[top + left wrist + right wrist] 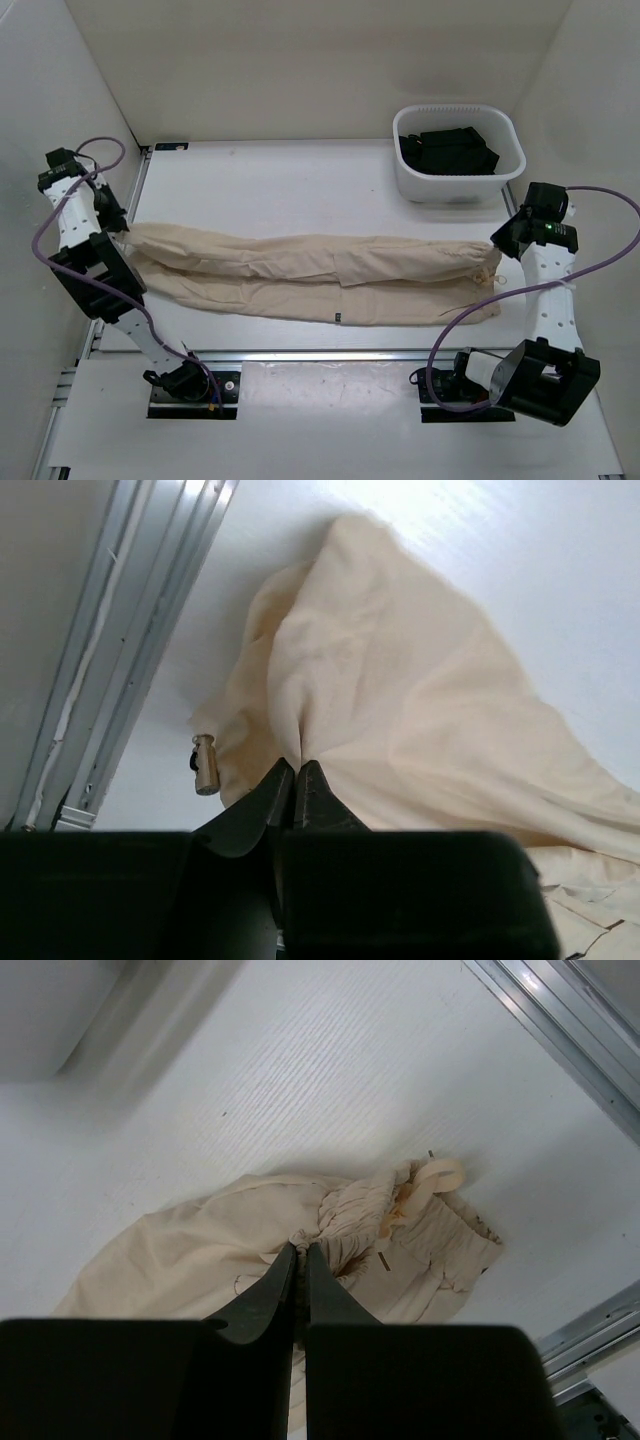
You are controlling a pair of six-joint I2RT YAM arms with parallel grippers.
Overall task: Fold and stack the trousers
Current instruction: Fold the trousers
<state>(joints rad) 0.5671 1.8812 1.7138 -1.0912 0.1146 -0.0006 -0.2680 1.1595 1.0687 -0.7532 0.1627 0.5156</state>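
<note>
The beige trousers (pixel 310 275) lie stretched left to right across the table, legs folded one on the other, cuffs at the left, gathered waist at the right. My left gripper (pixel 118 232) is shut on the cuff end (pixel 330 680); a small toggle (pixel 205 764) hangs beside the fingers. My right gripper (pixel 503 243) is shut on the gathered waistband (pixel 350 1222), with the drawstring loop (pixel 435 1175) just beyond it. In both wrist views the cloth is pinched between closed jaws and lifted slightly off the table.
A white basket (pixel 458 186) with black folded garments (pixel 450 150) stands at the back right, close behind my right gripper. Metal rails run along the table's left edge (pixel 120 640) and right edge (pixel 560 1020). White walls enclose the table.
</note>
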